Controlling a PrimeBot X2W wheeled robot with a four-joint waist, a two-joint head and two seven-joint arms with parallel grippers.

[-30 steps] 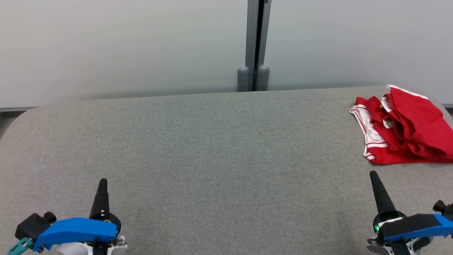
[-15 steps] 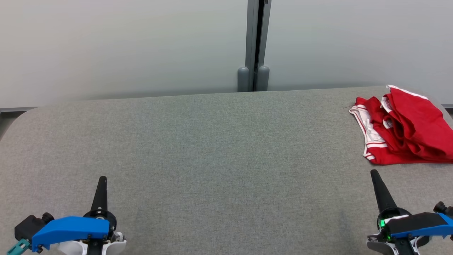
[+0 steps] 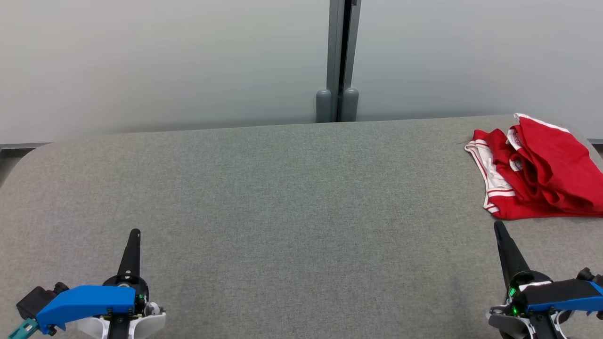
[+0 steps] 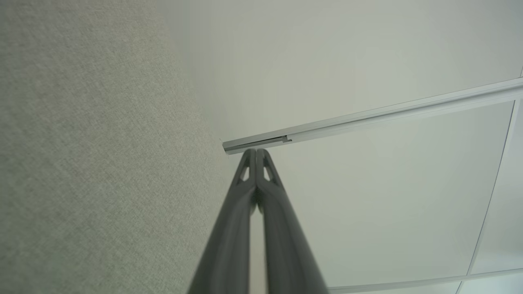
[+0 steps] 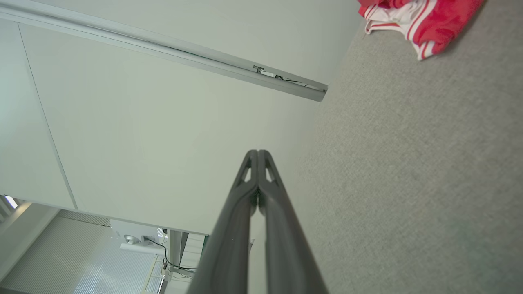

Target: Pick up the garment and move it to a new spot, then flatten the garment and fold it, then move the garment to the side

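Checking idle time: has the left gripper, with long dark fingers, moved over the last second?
Yes. The left gripper has crept slightly up the head view, toward the grey fabric table's far edge.

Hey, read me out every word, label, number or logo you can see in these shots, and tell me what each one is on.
No text can be read in any view.
Red garment: two small white patches among its folds carry red marks, too small and blurred to read.
Grey table: no writing.
Wall panels: no writing.
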